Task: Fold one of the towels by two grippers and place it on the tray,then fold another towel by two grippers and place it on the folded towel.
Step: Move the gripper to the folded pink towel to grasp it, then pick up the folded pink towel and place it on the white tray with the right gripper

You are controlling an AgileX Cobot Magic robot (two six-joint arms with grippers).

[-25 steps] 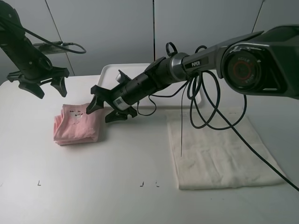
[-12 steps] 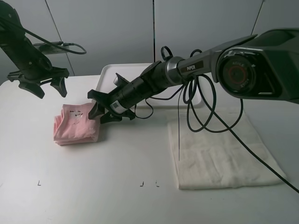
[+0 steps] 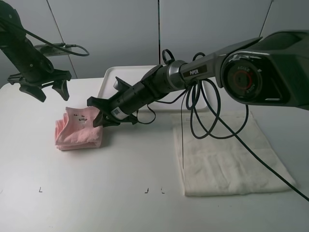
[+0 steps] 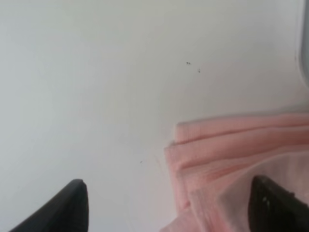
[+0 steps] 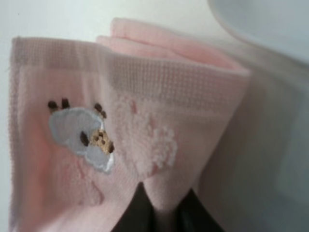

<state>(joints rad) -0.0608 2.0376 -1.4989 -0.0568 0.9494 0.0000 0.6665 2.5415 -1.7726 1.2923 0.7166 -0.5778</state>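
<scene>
The pink towel [image 3: 77, 129] lies folded on the table at the left, its small embroidered motif [image 5: 83, 137] facing up. My right gripper [image 3: 101, 116] reaches across from the right and is shut on the towel's right edge; in the right wrist view its gripper [image 5: 164, 213] pinches a raised fold of pink cloth [image 5: 159, 145]. My left gripper [image 3: 42, 88] hangs open above the table behind the towel, holding nothing; its fingertips [image 4: 65, 208] are clear of the towel's corner [image 4: 231, 150]. The white tray [image 3: 112, 76] sits behind, partly hidden by the right arm. The cream-white towel [image 3: 231, 157] lies flat at the right.
Black cables [image 3: 207, 113] hang from the right arm over the cream towel's far part. The big right-arm housing [image 3: 260, 72] fills the upper right. Small black marks [image 3: 153, 190] dot the table's front.
My right gripper has closed on the pink towel's edge. The left arm has not moved.
</scene>
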